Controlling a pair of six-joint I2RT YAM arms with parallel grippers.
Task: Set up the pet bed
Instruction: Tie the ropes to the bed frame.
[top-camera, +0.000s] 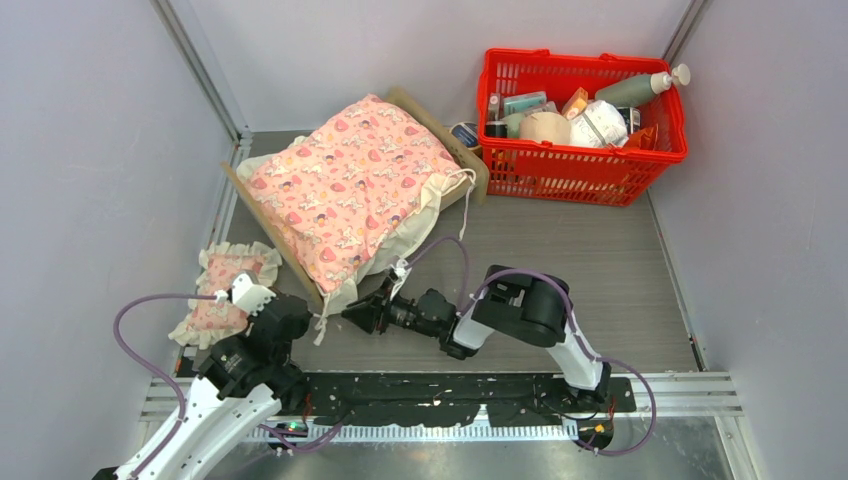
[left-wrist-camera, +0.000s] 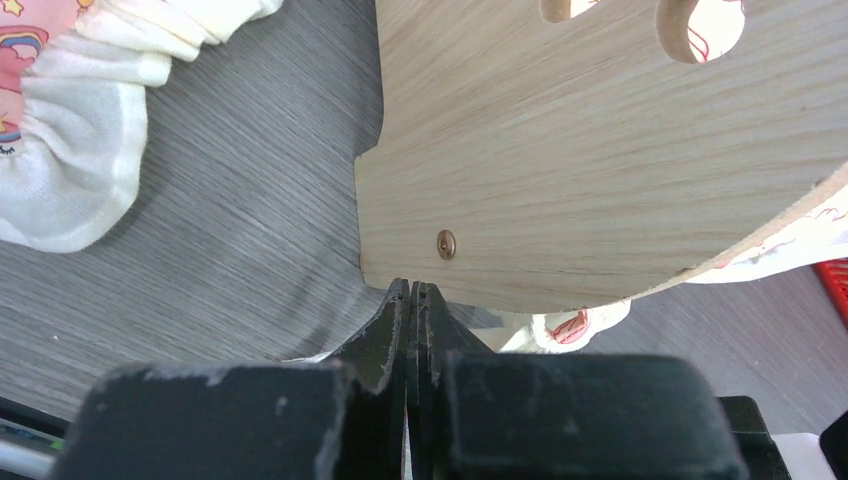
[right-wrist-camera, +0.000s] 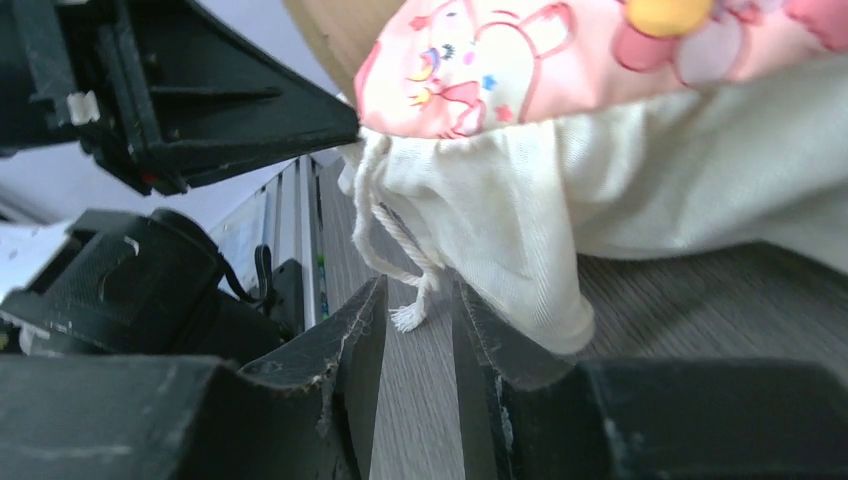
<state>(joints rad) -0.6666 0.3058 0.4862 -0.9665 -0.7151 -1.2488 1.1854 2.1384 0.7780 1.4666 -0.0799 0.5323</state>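
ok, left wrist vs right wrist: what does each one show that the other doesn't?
Left wrist only: the pet bed's headboard face-on, with its cutouts and a brass screw, and the left hand shut just below the board's edge. Right wrist only: the drawstring hanging from the blanket, its frayed end between the right hand's parted fingers, ungripped. Both: the blanket and the grey table.

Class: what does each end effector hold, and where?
Right end effector: nothing; its open jaws face the blanket's cord. Left end effector: shut beside the headboard, hold unclear.
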